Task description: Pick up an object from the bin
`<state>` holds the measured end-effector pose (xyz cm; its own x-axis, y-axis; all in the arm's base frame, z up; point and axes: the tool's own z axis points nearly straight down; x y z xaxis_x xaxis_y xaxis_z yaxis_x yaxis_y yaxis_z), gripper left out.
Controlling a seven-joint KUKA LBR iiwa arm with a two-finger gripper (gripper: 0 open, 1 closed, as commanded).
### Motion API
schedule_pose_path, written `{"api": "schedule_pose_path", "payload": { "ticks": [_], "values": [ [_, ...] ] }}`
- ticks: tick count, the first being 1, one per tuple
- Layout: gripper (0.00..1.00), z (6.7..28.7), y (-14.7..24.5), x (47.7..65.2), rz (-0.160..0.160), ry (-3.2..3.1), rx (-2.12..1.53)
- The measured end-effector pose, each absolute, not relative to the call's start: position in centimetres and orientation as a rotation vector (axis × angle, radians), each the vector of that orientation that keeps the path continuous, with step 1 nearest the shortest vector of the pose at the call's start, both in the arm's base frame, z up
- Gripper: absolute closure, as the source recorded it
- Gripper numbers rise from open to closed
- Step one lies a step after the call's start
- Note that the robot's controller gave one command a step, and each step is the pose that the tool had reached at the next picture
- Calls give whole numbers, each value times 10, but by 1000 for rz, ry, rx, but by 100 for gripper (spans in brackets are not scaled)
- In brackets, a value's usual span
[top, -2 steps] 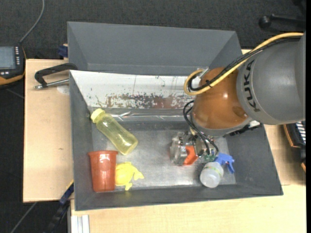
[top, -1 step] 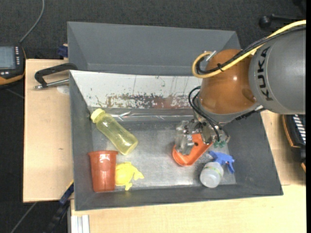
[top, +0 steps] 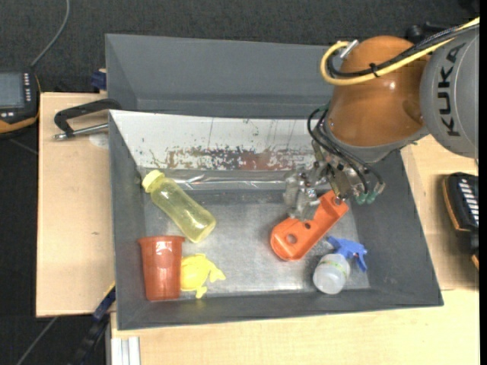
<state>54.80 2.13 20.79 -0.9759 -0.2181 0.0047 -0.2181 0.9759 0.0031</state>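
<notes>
My gripper (top: 303, 195) hangs low in the right half of the bin, below the orange dome on the wrist. Right under it and to its lower left lies an orange plastic piece (top: 306, 231) with a round hole in its broad lower end. The piece's narrow upper end reaches up beside the gripper; whether they touch I cannot tell. A small clear spray bottle with a blue trigger (top: 335, 268) lies just below and to the right of the orange piece.
A pale yellow bottle (top: 179, 208) lies on its side at the left. A red cup (top: 160, 267) lies on its side in the front left corner, a yellow toy (top: 199, 274) next to it.
</notes>
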Motion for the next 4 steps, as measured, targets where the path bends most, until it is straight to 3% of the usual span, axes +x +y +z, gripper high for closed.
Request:
{"api": "schedule_pose_path", "payload": {
  "ticks": [1, 2, 3, 4],
  "values": [
    [0, 96, -12, 564, -5, -3118, 373],
    [100, 71, -19, 566, -6, -3116, 364],
    [100, 71, -19, 566, -7, -3116, 363],
    [100, 191, -19, 562, -7, -3122, 367]
  ]
}}
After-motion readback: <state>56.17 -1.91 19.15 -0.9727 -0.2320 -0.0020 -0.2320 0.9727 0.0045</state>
